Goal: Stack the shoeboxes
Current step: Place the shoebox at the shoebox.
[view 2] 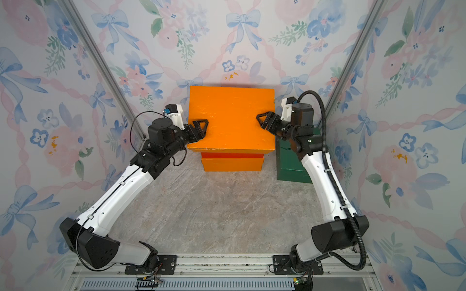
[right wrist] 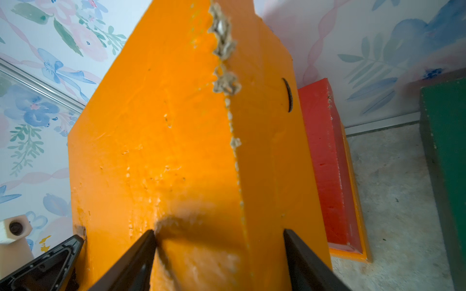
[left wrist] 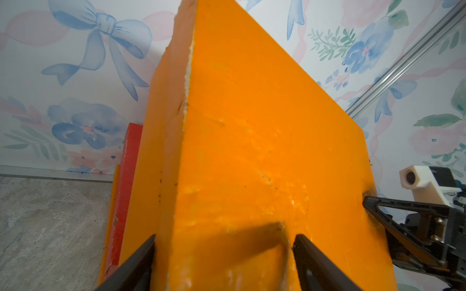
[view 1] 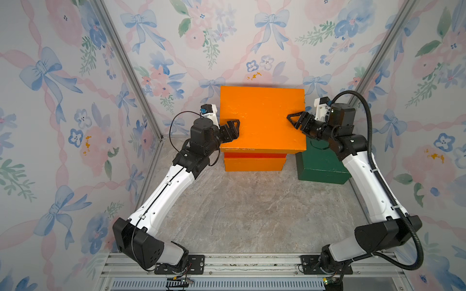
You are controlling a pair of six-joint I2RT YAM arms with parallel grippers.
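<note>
Top orange shoebox (view 1: 262,118): middle of both top views, just above centre, over the red shoebox (view 1: 254,156) and overhanging it; I cannot tell whether it rests there.
Left claw (view 1: 233,126): clamped on the top orange shoebox's left end, one finger flat on the lid.
Right claw (view 1: 293,119): gripping the right end the same way.
Stack: red shoebox sits on the bottom orange shoebox (view 1: 253,164), which stands on the surface (view 1: 252,214).
Dark green shoebox (view 1: 320,163): right of the stack, on the surface, partly behind the right arm.
</note>
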